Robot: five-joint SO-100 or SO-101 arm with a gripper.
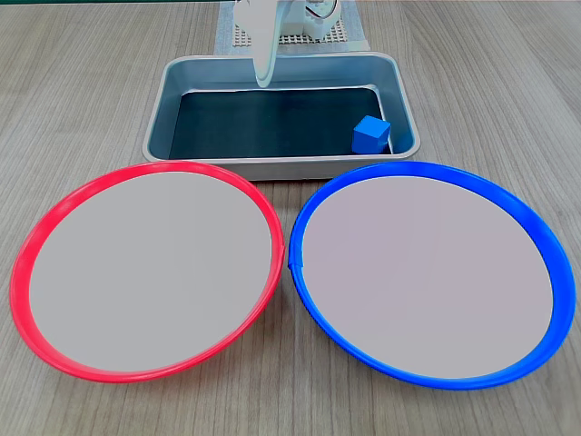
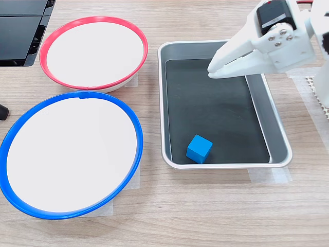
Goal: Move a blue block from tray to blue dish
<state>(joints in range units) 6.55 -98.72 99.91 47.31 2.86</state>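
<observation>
White plastic gripper (image 2: 212,70) of the arm hovers over the far end of the rectangular silver metal tray (image 1: 408,104) with its fingers pressed together, holding nothing; the first exterior view cuts it off at the top edge, showing only one pale finger (image 1: 264,64). Nearest in that view lie the round blue-rimmed dish (image 1: 546,247) and round red-rimmed dish (image 1: 27,247), side by side. Only the second exterior view shows dark objects (image 2: 20,31) at its left edge. Small bright blue cube (image 2: 199,148) sits in the tray's corner nearest the blue dish.
</observation>
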